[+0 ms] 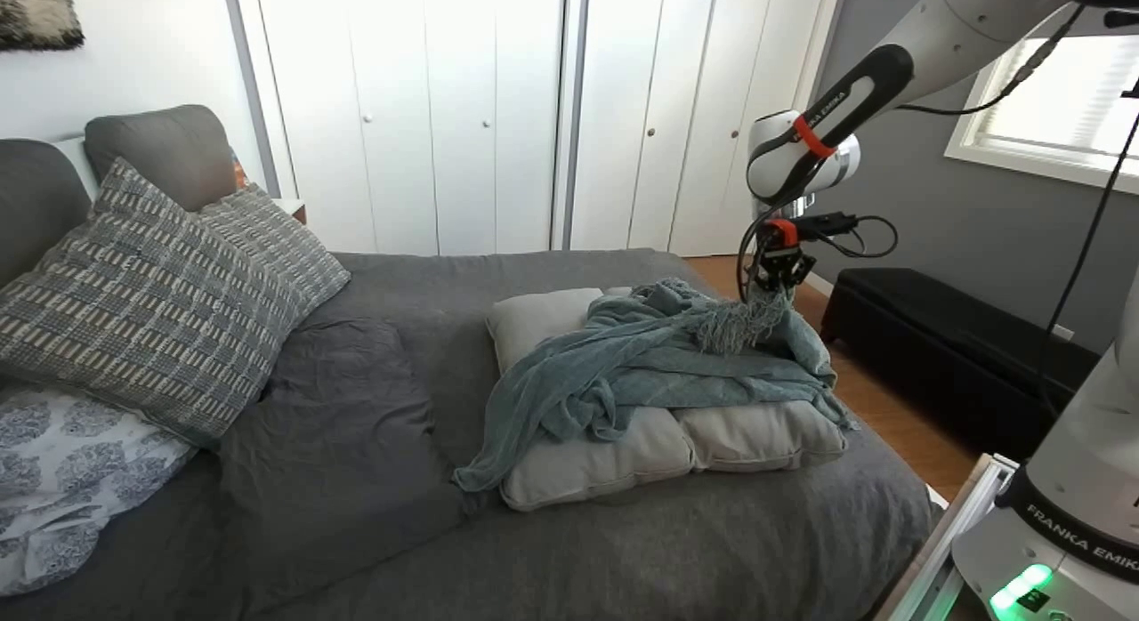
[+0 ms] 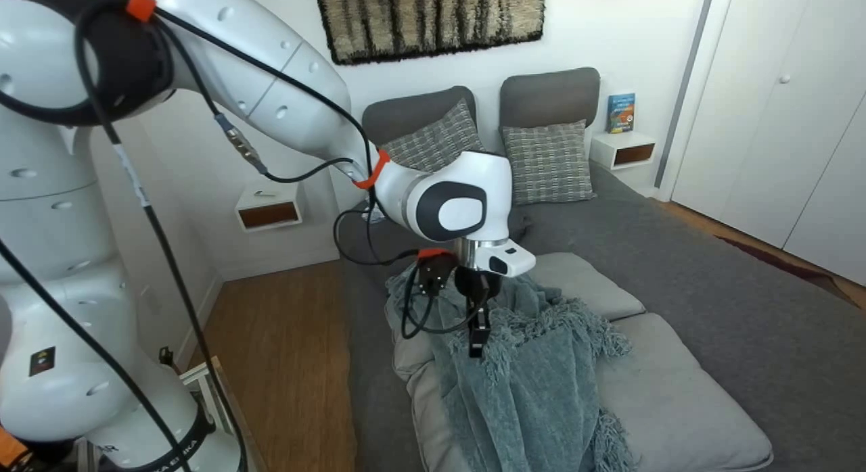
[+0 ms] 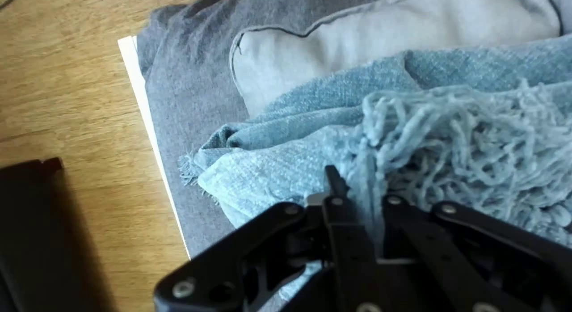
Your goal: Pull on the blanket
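The teal blanket (image 1: 676, 385) lies rumpled across pale grey cushions (image 1: 765, 436) on the bed. It also shows in an exterior view (image 2: 541, 397) and in the wrist view (image 3: 272, 175). Its fringe (image 3: 482, 151) bunches beside my fingers. My gripper (image 3: 362, 200) points down and is closed on a gathered fold of the blanket, with cloth running up between the fingers. In both exterior views the gripper (image 1: 776, 283) (image 2: 477, 343) is at the fringed part, and a lifted piece hangs from it. The right fingertip is partly hidden by cloth.
A dark grey bed cover (image 1: 623, 559) lies under the cushions. Patterned pillows (image 1: 169, 292) lie at the headboard end. A black bench (image 1: 943, 336) stands on the wooden floor (image 3: 89, 102) past the bed's edge. White closet doors (image 1: 498, 114) stand behind.
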`<state>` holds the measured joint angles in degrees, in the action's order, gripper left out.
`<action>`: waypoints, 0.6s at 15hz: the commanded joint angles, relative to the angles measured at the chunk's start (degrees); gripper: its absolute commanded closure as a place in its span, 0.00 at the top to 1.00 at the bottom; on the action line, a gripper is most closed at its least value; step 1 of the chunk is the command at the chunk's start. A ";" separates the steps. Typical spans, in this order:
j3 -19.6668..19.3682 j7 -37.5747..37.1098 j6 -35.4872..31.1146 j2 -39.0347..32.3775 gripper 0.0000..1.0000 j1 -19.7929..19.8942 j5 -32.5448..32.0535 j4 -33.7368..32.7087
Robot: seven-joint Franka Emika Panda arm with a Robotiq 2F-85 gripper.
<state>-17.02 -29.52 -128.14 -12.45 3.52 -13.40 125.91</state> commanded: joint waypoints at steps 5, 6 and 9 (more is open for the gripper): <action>-0.24 -2.83 -0.90 20.97 0.02 7.13 -2.31 21.59; -0.39 -3.64 -0.58 22.41 0.02 8.87 -2.05 23.12; -1.07 -7.32 1.24 25.33 0.02 14.81 -1.93 26.60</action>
<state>-17.62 -32.69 -128.15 7.11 13.52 -14.13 147.14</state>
